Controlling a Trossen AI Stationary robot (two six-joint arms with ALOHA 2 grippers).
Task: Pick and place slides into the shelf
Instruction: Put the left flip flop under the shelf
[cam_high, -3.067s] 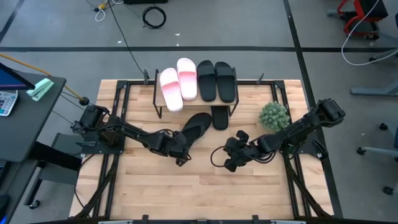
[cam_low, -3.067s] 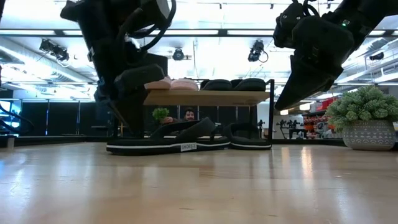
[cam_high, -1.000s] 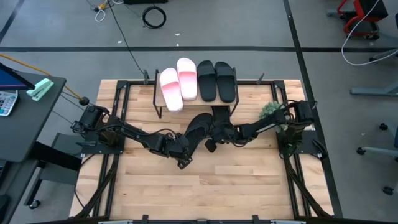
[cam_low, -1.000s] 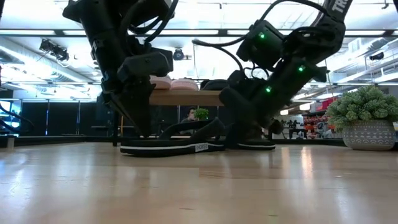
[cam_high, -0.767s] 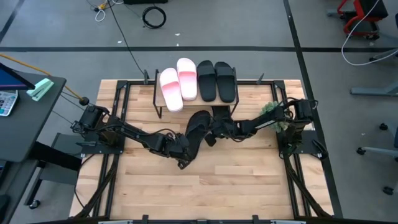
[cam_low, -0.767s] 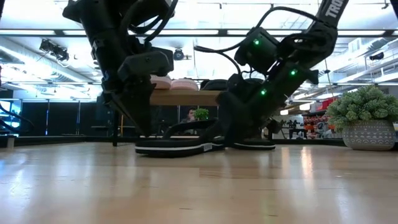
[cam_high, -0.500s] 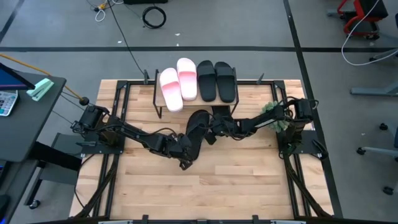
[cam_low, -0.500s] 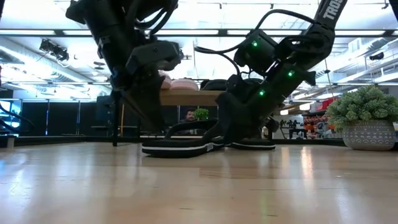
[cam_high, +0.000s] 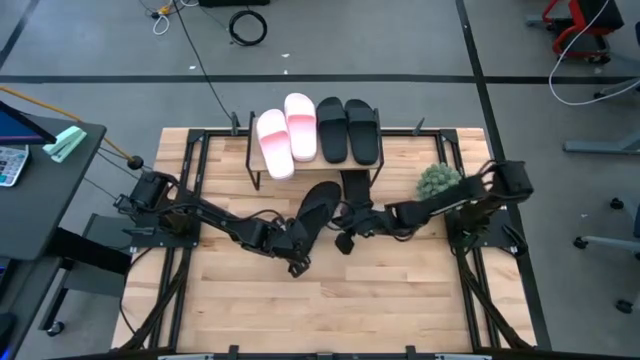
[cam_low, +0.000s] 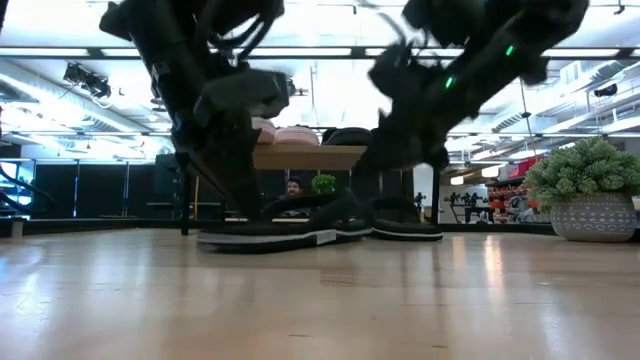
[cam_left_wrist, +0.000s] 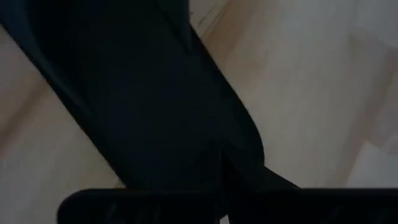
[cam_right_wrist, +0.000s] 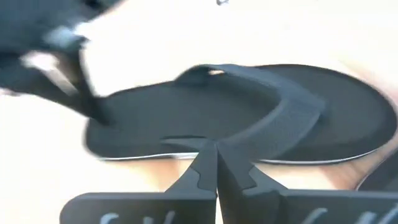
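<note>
A black slide (cam_high: 318, 207) lies slanting on the table in front of the shelf (cam_low: 310, 158), sole down, strap up (cam_right_wrist: 249, 93). My left gripper (cam_high: 297, 249) is shut at its heel end. My right gripper (cam_high: 344, 239) is shut and hangs clear above the table just right of the slide, with the strap ahead of it in the right wrist view. Two pink slides (cam_high: 285, 135) and two black slides (cam_high: 347, 130) rest on the shelf's top plank. Another black slide (cam_high: 354, 188) lies under the shelf. My left gripper (cam_low: 226, 212) comes down slanting from above and from the table's left onto the slide's heel end (cam_low: 215, 236). Its shut fingertips (cam_left_wrist: 222, 155) lie against the black surface. The slide stays flat on the table. Whether any edge is pinched I cannot tell.
A small green potted plant (cam_high: 440, 183) stands on the table to the right of the shelf, beside my right arm. Bare wood lies across the near half of the table (cam_high: 330, 310). A person shows far behind the shelf in the low view.
My right gripper has left the slide's strap and drawn back up and toward the table's near edge, its arm swinging right. The slide, which had been slid to the right, has slid back a little toward the left together with my left gripper.
</note>
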